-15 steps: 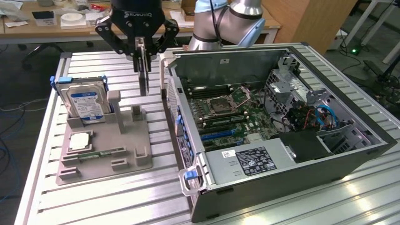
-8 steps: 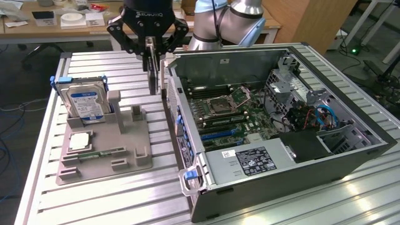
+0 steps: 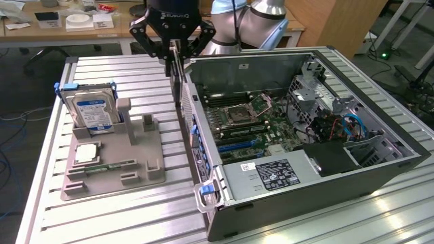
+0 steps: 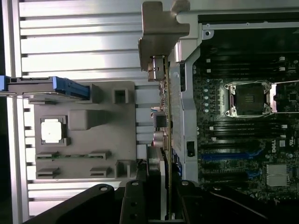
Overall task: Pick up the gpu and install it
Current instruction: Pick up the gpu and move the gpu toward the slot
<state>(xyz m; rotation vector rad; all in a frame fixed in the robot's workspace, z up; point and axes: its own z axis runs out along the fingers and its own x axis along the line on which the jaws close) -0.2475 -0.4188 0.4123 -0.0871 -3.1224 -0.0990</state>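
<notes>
Above the gap between the gray holder tray (image 3: pixel 135 168) and the open computer case (image 3: pixel 379 101), my claw (image 3: pixel 174 53) is clamped shut on the gpu (image 3: pixel 178 81), gripping its upper edge so that the card hangs edge-on and nearly upright. Progress: the pick-up is done, for the card is clear of the tray and off the table (image 3: pixel 135 218). The install is not done, as the card sits in no slot. It hangs just beside the case wall on the exterior view's left, on the tray's side of it, and I cannot tell whether it touches that wall. Inside the case, the motherboard (image 3: pixel 251 127) lies exposed with its blue slots (image 3: pixel 237 145) unoccupied. Appearance of the card: a thin plate that in the wrist view presents as a narrow strip (image 4: pixel 161 135) running out from between my fingers (image 4: pixel 133 205), with small components along its edge and a bent silver end bracket (image 4: pixel 161 28) at its farther end. A hard drive (image 3: pixel 95 114) stands in the tray at the exterior view's left, well apart from the card.
</notes>
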